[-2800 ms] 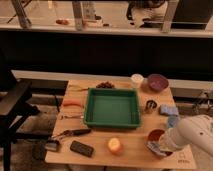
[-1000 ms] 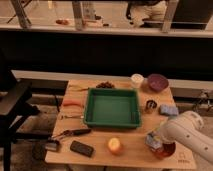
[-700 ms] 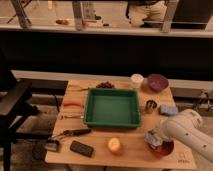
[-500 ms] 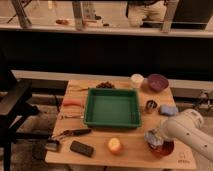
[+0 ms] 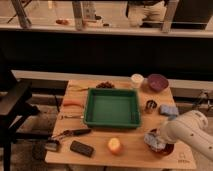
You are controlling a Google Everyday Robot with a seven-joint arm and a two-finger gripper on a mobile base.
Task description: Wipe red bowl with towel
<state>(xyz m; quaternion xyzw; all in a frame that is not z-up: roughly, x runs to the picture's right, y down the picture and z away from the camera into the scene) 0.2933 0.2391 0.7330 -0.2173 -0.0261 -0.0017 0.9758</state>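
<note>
At the wooden table's (image 5: 132, 150) front right corner, the red bowl (image 5: 169, 149) is being covered by the towel (image 5: 154, 141), with the gripper (image 5: 161, 136) being held over both; whether anything is being grasped cannot be told. A hard sideways wipe is being judged liable to push the bowl off the near edge. The table is being shared with a green tray (image 5: 111, 123), before a dark wall (image 5: 100, 55).

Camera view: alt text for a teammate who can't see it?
The robot's hand meets a pale crumpled towel in the small red bowl at the wooden table's front right corner; a square green plastic tray sits mid-table.
</note>
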